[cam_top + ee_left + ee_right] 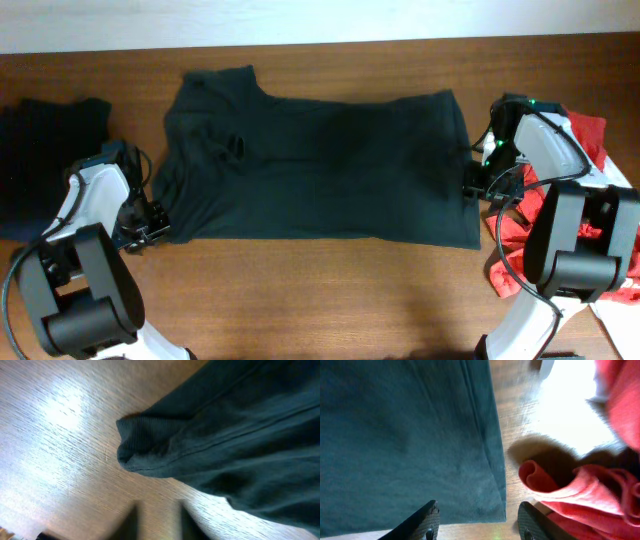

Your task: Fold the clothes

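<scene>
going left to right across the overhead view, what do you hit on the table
black garment → left pincer → dark green shirt → right pincer → red cloth

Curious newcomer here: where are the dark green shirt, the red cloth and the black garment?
dark green shirt (330, 170), overhead view, mid-body.
red cloth (555, 491), right wrist view, rolled edge.
black garment (40, 150), overhead view, centre.

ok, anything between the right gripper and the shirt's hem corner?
Nothing visible. The open right gripper hangs over the corner of the dark shirt; the red cloth lies beside it, close but off the shirt.
</scene>
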Robot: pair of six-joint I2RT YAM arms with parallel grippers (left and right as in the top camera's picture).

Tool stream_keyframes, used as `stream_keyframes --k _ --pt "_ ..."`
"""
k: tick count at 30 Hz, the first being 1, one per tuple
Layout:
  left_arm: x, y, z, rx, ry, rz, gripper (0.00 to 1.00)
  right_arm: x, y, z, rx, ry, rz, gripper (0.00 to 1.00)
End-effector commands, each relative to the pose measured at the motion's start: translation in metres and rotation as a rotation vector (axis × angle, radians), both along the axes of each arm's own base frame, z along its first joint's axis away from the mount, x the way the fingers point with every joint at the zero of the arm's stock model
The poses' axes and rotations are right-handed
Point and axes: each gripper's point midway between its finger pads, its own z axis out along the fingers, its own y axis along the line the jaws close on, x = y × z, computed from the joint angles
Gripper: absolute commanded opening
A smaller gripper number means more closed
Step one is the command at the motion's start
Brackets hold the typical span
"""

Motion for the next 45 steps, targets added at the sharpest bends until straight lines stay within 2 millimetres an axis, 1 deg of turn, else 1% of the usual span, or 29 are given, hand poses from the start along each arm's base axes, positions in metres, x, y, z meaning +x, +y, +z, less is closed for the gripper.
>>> stream_keyframes --k 1,3,4,5,6,7,8,9,11,12,13,14,17,18,19,20,22,25,26,28,29,30,31,34,37,39,40,42,45 --pt "0.015 0.001 0.013 0.007 -0.077 0.004 0.52 -0.016 0.003 -0.019 0.008 0.028 -0.005 0.54" --pt "0.030 0.005 0.012 0.024 -0.137 0.003 0.61 -0.032 0.010 -0.039 0.033 0.051 -0.011 0.53" --pt "0.032 0.006 0.012 0.027 -0.147 0.003 0.62 -0.037 0.011 -0.045 0.034 0.057 -0.011 0.52" --pt "0.034 0.007 0.011 0.030 -0.155 0.003 0.62 -0.041 0.013 -0.051 0.046 0.059 -0.014 0.45" --pt "0.035 0.008 0.008 0.035 -0.163 0.003 0.62 -0.049 0.016 -0.054 0.054 0.079 -0.019 0.25" --pt "0.035 0.008 0.005 0.036 -0.168 0.003 0.63 -0.050 0.016 -0.054 0.055 0.084 -0.019 0.16" --pt "0.035 0.008 0.000 0.038 -0.175 0.002 0.62 -0.050 0.016 -0.054 0.055 0.083 -0.020 0.07" --pt "0.033 0.007 -0.005 0.039 -0.178 0.002 0.63 -0.050 0.016 -0.054 0.055 0.083 -0.019 0.05" --pt "0.029 0.006 -0.018 0.040 -0.184 0.002 0.58 -0.050 0.016 -0.054 0.055 0.084 -0.019 0.05" --pt "0.022 0.004 -0.025 0.037 -0.170 0.002 0.45 -0.051 0.016 -0.054 0.056 0.087 -0.020 0.05" --pt "0.013 0.006 -0.028 0.052 -0.142 0.001 0.15 -0.053 0.016 -0.053 0.056 0.097 -0.020 0.05" --pt "0.003 0.012 -0.026 0.092 -0.095 -0.004 0.01 -0.056 0.016 -0.052 0.056 0.109 -0.019 0.05" --pt "-0.047 0.033 -0.017 0.142 0.066 0.134 0.00 -0.077 0.011 -0.045 0.024 0.200 -0.007 0.05" --pt "-0.055 0.035 -0.015 0.133 0.089 0.151 0.00 -0.084 0.012 -0.042 0.029 0.231 -0.007 0.06" --pt "-0.056 0.033 -0.015 0.120 0.092 0.157 0.00 -0.092 0.013 -0.038 0.035 0.267 -0.007 0.08" --pt "-0.055 0.032 -0.016 0.113 0.089 0.157 0.00 -0.093 0.014 -0.037 0.036 0.272 -0.007 0.19" --pt "-0.050 0.029 -0.015 0.088 0.069 0.162 0.03 -0.088 0.012 -0.036 0.028 0.259 -0.006 0.22" --pt "-0.020 0.029 0.006 0.044 -0.027 0.137 0.15 -0.049 -0.002 -0.007 -0.025 0.172 0.007 0.29" --pt "-0.012 0.032 0.019 0.053 -0.056 0.134 0.18 -0.034 -0.004 0.004 -0.034 0.132 0.006 0.38" --pt "0.012 0.032 0.051 0.031 -0.174 0.111 0.27 -0.004 -0.009 0.026 -0.048 0.036 0.003 0.41" --pt "0.034 0.020 0.066 -0.058 -0.280 0.047 0.35 0.012 -0.010 0.039 -0.046 -0.019 0.000 0.47" --pt "0.062 0.007 0.081 -0.139 -0.398 -0.044 0.51 0.023 -0.011 0.048 -0.052 -0.058 0.000 0.59" --pt "0.083 -0.002 0.089 -0.167 -0.476 -0.123 0.62 0.032 -0.010 0.055 -0.041 -0.092 0.014 0.66" --pt "0.150 -0.033 0.101 -0.143 -0.677 -0.309 0.74 0.043 0.000 0.065 0.024 -0.143 0.047 0.71" --pt "0.200 -0.046 0.100 -0.163 -0.718 -0.362 0.74 0.043 0.000 0.065 0.023 -0.143 0.047 0.71" --pt "0.248 -0.057 0.095 -0.258 -0.778 -0.378 0.73 0.043 0.000 0.065 0.023 -0.143 0.048 0.71" --pt "0.276 -0.052 0.080 -0.261 -0.801 -0.357 0.73 0.043 0.000 0.065 0.023 -0.143 0.048 0.71" --pt "0.298 -0.048 0.057 -0.258 -0.835 -0.334 0.73 0.043 0.000 0.065 0.024 -0.143 0.047 0.71" --pt "0.325 -0.056 0.022 -0.336 -0.908 -0.293 0.73 0.043 0.000 0.065 0.023 -0.144 0.047 0.71"
